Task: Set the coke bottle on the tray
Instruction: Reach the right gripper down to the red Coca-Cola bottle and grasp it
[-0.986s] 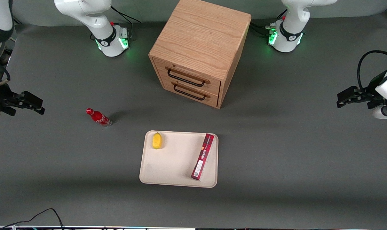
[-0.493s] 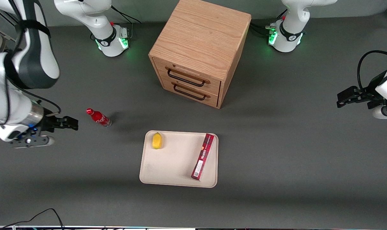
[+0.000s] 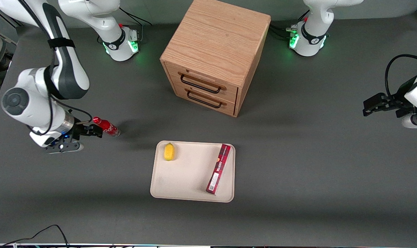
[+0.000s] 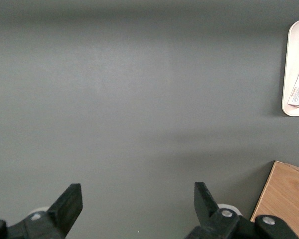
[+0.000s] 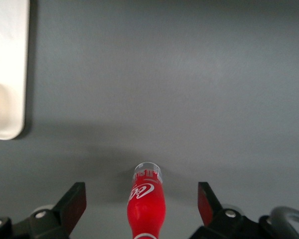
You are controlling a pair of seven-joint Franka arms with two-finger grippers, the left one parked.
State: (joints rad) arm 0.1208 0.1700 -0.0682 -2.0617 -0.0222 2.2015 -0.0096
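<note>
The coke bottle (image 3: 107, 126), small, red, with white script and a clear base, stands on the grey table toward the working arm's end. My right gripper (image 3: 93, 131) is at the bottle's cap end, close to it. In the right wrist view the bottle (image 5: 146, 204) stands between the two black fingers (image 5: 74, 204), which are spread wide and do not touch it. The cream tray (image 3: 187, 179) lies nearer the front camera, toward the table's middle; its corner shows in the right wrist view (image 5: 7, 74).
On the tray lie a yellow lemon-like object (image 3: 169, 151) and a long dark-red box (image 3: 218, 168). A wooden two-drawer cabinet (image 3: 215, 55) stands farther from the front camera than the tray. Cables (image 3: 39, 234) lie at the table's front edge.
My right arm has swung in from the table's end toward the bottle, so that the open gripper now straddles it. The bottle and tray have not moved.
</note>
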